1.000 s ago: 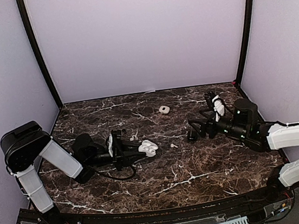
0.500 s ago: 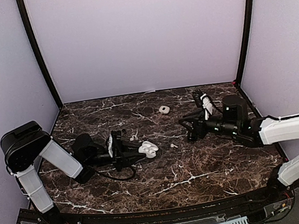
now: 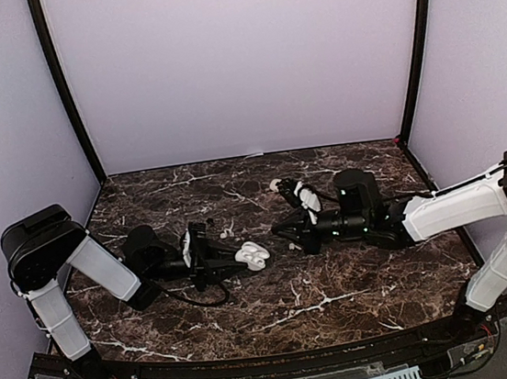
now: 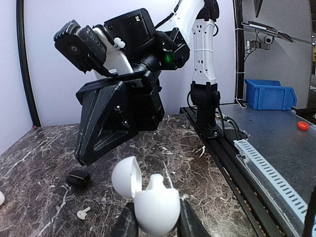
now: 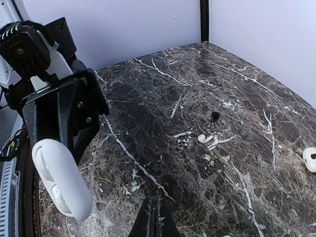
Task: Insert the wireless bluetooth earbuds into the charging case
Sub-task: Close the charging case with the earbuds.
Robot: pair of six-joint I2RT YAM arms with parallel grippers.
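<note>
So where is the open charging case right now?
The charging case is left of centre in the top view, lid open, clamped in the left gripper; the shut right gripper and a loose white earbud lie just to its right.

Bottom edge of the left wrist view slices through the charging case (image 4: 154,207). The left claw (image 4: 157,224) around it shows only two finger stubs. There's a white sliver (image 4: 1,198) at that view's left edge, cut off, can't say what it is. In the right wrist view the right claw (image 5: 155,217) is clipped at the bottom and a white case (image 5: 310,159) at the right. The black earbud (image 5: 215,117) is just a dark dot. From above, the right claw's tips melt into the dark table (image 3: 341,299).
</note>
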